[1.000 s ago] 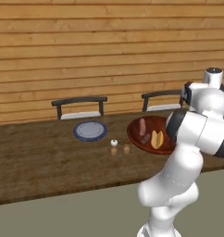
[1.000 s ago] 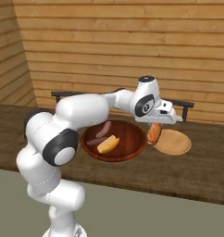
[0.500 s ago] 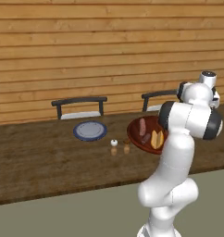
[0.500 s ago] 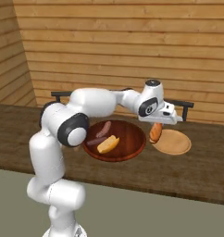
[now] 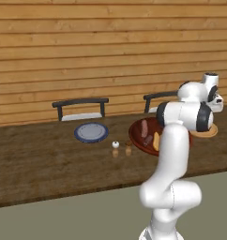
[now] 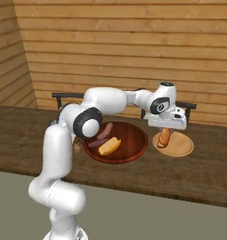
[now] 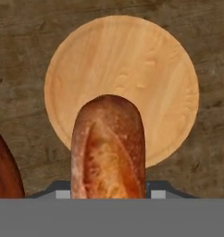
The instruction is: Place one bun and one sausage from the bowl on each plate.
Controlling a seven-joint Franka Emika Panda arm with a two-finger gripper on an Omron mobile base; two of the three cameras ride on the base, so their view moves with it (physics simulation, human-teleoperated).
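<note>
Far left on the dark, grainy wooden counter (image 5: 40,164): a flat round blue-grey plate (image 5: 91,132) with a darker rim, bare. Behind it, a dark chair back (image 5: 80,104) against the wall of horizontal pale wooden planks (image 5: 87,47). Right of the plate, two tiny shakers (image 5: 121,148), one white-capped, one brown, close together. Further right, the wide shallow reddish-brown bowl (image 6: 134,136), smooth and glossy, holding a dark oblong sausage (image 6: 104,131), a second one lying beside a golden bun (image 6: 109,146). Just beside the bowl's right edge, apart from it, the tan-orange plate (image 6: 178,147): a round disc with faint wood grain, seen full-on from the hand camera (image 7: 146,74).

Above that plate, the gripper (image 6: 166,125) pinching a crusty brown bun (image 6: 165,136), long and rounded, pointing downward; lower end at or just over the plate, contact not clear. In the hand view the bun (image 7: 108,148) rises between the fingertips, split crust paler along the middle.

Compared with a second ago: elbow swung upward and toward the wall, hand shifted further right from the bowl's rim to over the tan plate, bun carried along. Bowl, blue plate and shakers unmoved.
</note>
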